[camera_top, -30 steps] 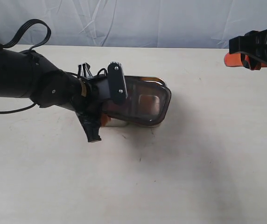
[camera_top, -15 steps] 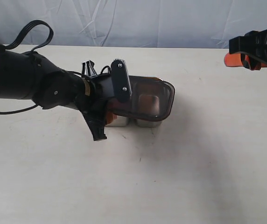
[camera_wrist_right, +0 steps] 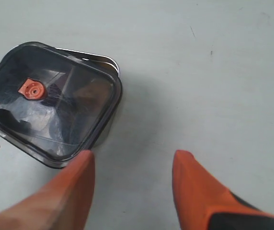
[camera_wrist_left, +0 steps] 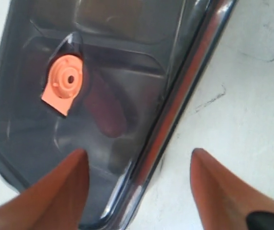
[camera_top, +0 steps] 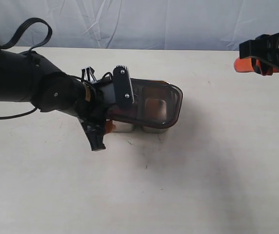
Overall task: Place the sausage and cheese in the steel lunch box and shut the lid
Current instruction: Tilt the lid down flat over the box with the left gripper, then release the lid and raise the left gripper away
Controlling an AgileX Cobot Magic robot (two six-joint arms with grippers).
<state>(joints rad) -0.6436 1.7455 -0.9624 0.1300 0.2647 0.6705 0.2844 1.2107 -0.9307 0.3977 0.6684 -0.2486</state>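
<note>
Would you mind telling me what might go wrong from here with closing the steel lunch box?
The dark translucent plastic lid sits skewed on the shiny steel lunch box, whose rim shows bare at one corner, so pressing down may fail to seal it. The left gripper is open astride the lid's edge; pulling away could drag the lid off. The right gripper hangs far off, so nothing steadies the box.
</note>
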